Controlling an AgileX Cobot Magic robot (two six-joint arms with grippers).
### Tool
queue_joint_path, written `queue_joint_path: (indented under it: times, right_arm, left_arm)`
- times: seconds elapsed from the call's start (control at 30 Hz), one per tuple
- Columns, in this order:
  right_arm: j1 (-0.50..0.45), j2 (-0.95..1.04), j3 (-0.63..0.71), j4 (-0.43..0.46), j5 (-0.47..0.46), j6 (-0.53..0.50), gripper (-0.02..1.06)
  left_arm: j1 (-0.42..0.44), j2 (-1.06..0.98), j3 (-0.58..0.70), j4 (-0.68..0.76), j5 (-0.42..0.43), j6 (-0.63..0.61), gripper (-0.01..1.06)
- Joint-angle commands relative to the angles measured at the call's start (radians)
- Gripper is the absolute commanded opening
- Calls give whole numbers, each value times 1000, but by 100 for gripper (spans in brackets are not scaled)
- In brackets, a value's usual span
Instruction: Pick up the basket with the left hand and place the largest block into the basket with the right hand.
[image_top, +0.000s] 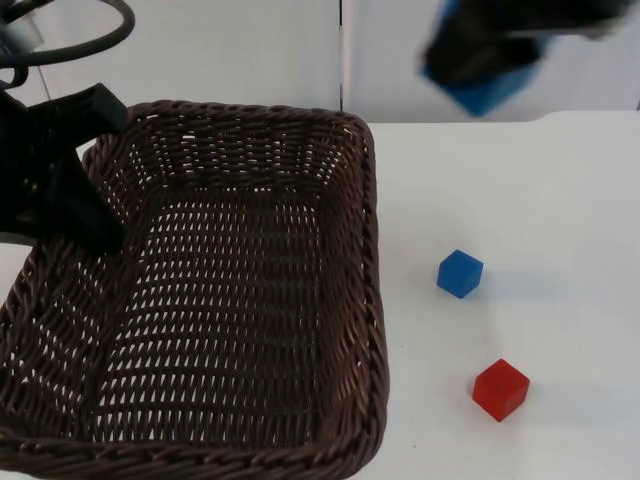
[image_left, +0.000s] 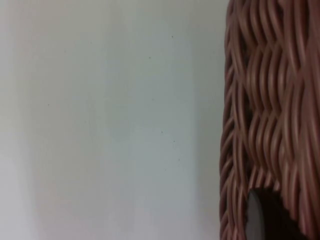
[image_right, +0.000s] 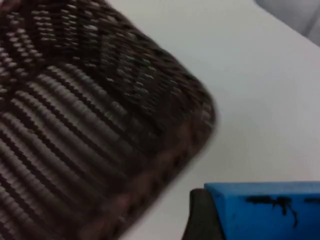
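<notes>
Top view: left gripper (image_top: 75, 205) clamps left rim of dark brown wicker basket (image_top: 230, 290); right gripper (image_top: 490, 60) holds large blue block (image_top: 487, 92) aloft, right of basket's far corner

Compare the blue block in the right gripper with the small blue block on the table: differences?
The held blue block is clearly larger than the small blue block. The held one is in the air in the right gripper, near the basket; the small one rests on the table beside the red block. Both are blue blocks.
</notes>
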Motion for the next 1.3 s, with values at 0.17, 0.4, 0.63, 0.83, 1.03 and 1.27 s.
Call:
queue_joint_path:
  times: [0.17,0.4,0.63,0.83,1.03,1.27]
  right_arm:
    - [113,204,-263,3,90,-7,0]
    - [157,323,-368,14,101,-7,0]
    - [157,357,-368,32,79,-7,0]
    - [157,357,-368,29,65,-7,0]
    - [157,357,-368,29,56,-5,0]
    - [157,387,-366,30,54,15,0]
  left_arm:
    - [5,-18,2,-24,3,0,0]
    - [5,-18,2,-24,3,0,0]
    - [5,-18,2,-36,3,0,0]
    - [5,-18,2,-42,3,0,0]
    - [5,-18,2,-42,1,0,0]
    - [5,-18,2,-44,-1,0,0]
